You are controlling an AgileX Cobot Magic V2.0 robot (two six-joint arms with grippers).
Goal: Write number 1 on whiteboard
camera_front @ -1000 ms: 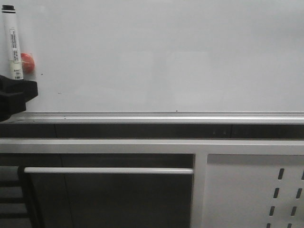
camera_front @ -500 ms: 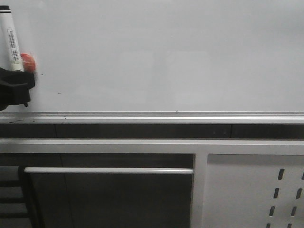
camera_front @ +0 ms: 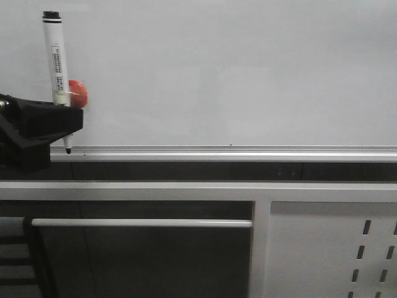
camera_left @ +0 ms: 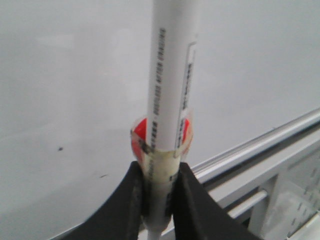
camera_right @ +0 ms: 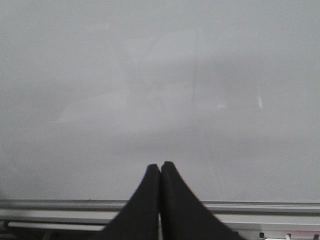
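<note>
Front view: The whiteboard [camera_front: 236, 74] fills the upper half of the frame, from 9 o'clock to 3 o'clock. Its silver edge strip [camera_front: 248, 151] runs level across the full width. No stroke of the number 1 is visible on the board; only tiny dark specks show near the lower edge. The left gripper [camera_front: 65, 118] sits at 9 o'clock. Its black fingers pinch a white marker [camera_front: 57, 59] near the tip end. The marker stands nearly upright, cap end at 11 o'clock and dark tip [camera_front: 67, 149] pointing down, level with the edge strip. A red object [camera_front: 78, 93] shows just behind the barrel. From 12 o'clock to 3 o'clock the board surface is open. Below the strip lie a dark gap, a white rail [camera_front: 142, 222] and, at 5 o'clock, a white perforated panel [camera_front: 335, 248].

Left wrist view: The fingers [camera_left: 125, 200] clamp the marker [camera_left: 170, 75] from both sides at a taped band. The red object [camera_left: 140, 131] sits behind the barrel. The edge strip [camera_left: 260, 145] runs diagonally toward 3 o'clock, and the board extends open on both sides of the barrel.

Right wrist view: The right gripper [camera_right: 160, 167] has its fingers pressed together, holding nothing. The fingers stand before the bare board [camera_right: 160, 85], just above the edge strip [camera_right: 270, 206].
</note>
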